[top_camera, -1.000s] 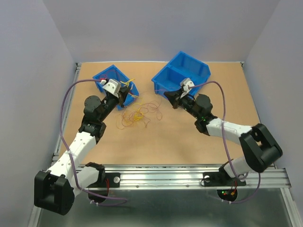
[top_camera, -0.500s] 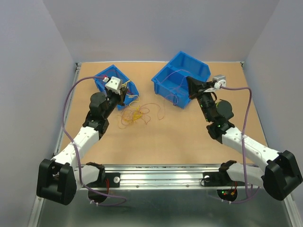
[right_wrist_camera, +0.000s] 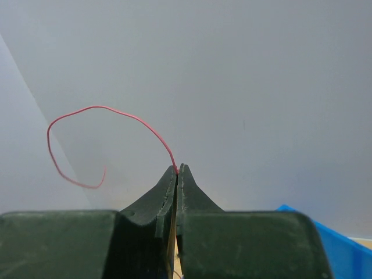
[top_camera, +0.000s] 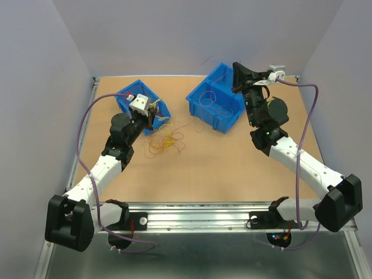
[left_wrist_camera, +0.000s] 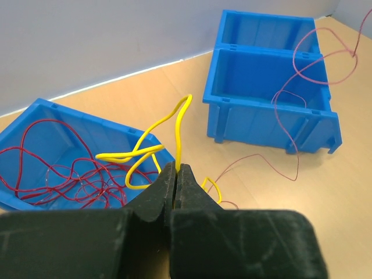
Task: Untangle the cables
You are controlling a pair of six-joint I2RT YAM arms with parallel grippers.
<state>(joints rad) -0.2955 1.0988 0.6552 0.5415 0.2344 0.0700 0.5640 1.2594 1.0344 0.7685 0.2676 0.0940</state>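
Note:
A loose tangle of orange, yellow and red cables (top_camera: pixel 165 141) lies on the table between the two bins. My left gripper (top_camera: pixel 152 111) is by the left bin's right corner. In the left wrist view the gripper (left_wrist_camera: pixel 176 168) is shut on a yellow cable (left_wrist_camera: pixel 180 125) that loops up over the bin's edge. My right gripper (top_camera: pixel 235 71) is raised high over the right bin. In the right wrist view it (right_wrist_camera: pixel 177 168) is shut on a thin red cable (right_wrist_camera: pixel 116 110), whose free end curls against the wall. The red cable (left_wrist_camera: pixel 296 110) hangs in loops in front of that bin.
The left blue bin (top_camera: pixel 125 96) holds several red wires (left_wrist_camera: pixel 58 168). The larger, two-compartment right blue bin (top_camera: pixel 216 110) stands at the back centre-right, also in the left wrist view (left_wrist_camera: pixel 267 75). Grey walls enclose the table on three sides.
My right gripper has risen from well above the table in front of the right bin to high above it, drawing the red cable up. My left gripper has barely moved.

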